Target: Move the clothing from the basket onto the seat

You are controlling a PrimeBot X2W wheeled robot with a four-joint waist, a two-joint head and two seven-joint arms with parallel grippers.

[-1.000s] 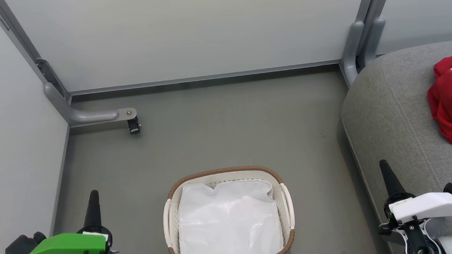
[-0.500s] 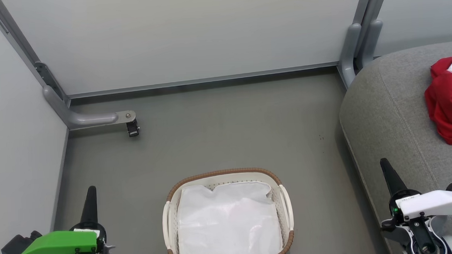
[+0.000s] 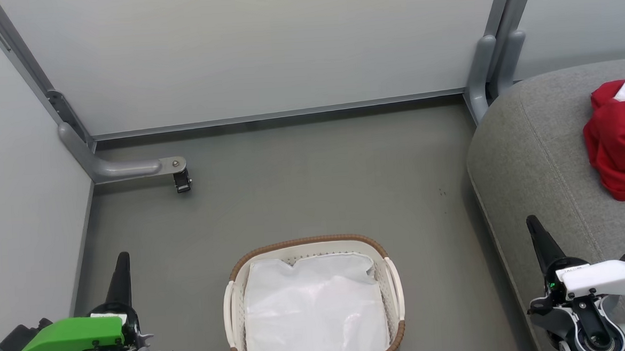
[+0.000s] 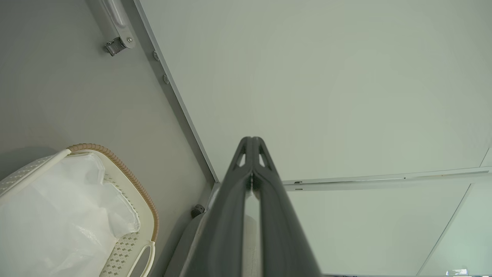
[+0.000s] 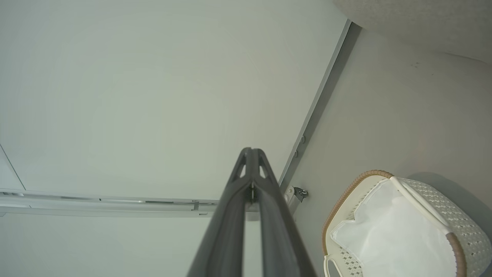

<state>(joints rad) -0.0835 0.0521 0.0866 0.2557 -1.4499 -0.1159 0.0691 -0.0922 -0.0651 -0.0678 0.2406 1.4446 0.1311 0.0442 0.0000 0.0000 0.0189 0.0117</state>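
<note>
Both tools are pressed fully shut with nothing in them: left gripper low beside the wall, right gripper low at the edge of the seat. The basket stands on the floor between them, showing its white liner and no red. The clothing lies bunched on the seat, well apart from the basket. I judge the transfer not yet done, with the arms parked clear of it.
</note>
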